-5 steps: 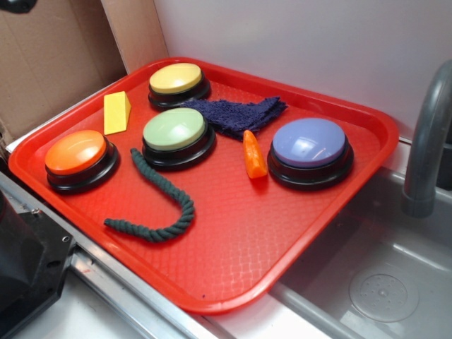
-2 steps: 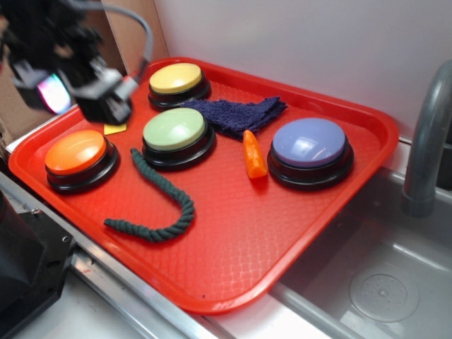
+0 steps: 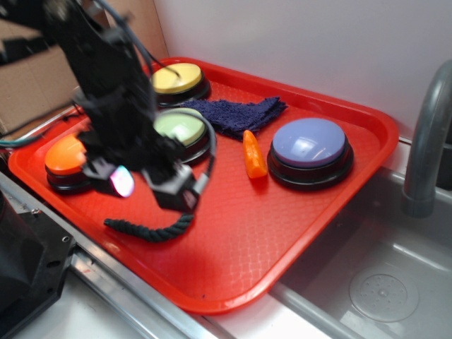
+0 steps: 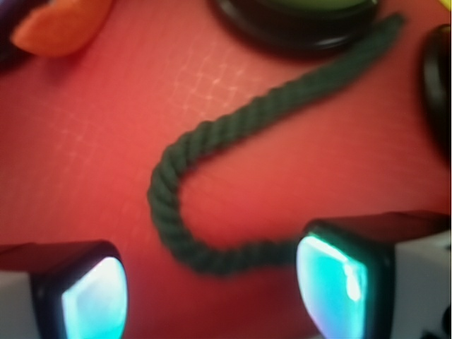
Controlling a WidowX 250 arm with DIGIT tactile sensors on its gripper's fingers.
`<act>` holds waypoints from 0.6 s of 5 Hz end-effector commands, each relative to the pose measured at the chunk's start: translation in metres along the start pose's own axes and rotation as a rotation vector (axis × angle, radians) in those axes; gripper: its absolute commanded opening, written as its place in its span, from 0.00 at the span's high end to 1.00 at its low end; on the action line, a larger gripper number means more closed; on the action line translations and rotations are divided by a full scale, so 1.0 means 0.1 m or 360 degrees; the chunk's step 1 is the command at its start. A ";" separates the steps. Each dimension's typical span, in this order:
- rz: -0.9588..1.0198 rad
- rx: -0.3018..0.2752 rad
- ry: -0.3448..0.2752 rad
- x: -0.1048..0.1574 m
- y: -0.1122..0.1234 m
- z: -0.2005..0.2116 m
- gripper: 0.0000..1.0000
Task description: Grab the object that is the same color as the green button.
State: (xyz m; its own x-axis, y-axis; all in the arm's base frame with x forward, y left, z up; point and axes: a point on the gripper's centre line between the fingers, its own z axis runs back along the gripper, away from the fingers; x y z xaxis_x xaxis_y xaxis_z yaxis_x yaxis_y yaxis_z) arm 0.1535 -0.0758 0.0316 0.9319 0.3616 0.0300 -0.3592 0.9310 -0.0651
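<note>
- Gripper (image 3: 148, 185) low over the near-left part of the red tray (image 3: 282, 233), black arm leaning in from the far left; fingers spread wide and holding nothing, glowing pads (image 4: 94, 296) at the two bottom corners of the wrist view.
- Dark green rope piece (image 4: 212, 176) flat on the tray under the gripper, hooked end curving round between the two pads, one end passing behind the right-hand pad in the wrist view; contact there unclear.
- Green button (image 3: 180, 128) just beyond the rope, partly hidden by the arm.
- Orange button (image 3: 65, 157) at the left, yellow button (image 3: 176, 78) at the far side, lilac button (image 3: 309, 145) at the right.
- Dark blue cloth (image 3: 236, 113) between yellow and lilac buttons, small orange piece (image 3: 253, 155) just in front of it.
</note>
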 end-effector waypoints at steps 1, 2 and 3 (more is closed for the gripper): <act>-0.0133 -0.0108 -0.0103 0.10 -0.19 -0.23 0.00; -0.0176 -0.0128 -0.0077 0.06 -0.20 -0.25 0.00; -0.0181 -0.0107 -0.0105 0.05 -0.20 -0.29 0.63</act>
State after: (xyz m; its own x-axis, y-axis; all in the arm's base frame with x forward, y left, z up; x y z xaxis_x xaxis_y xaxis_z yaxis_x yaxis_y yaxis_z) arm 0.1629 -0.0890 0.0085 0.9614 0.2602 0.0893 -0.2505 0.9622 -0.1066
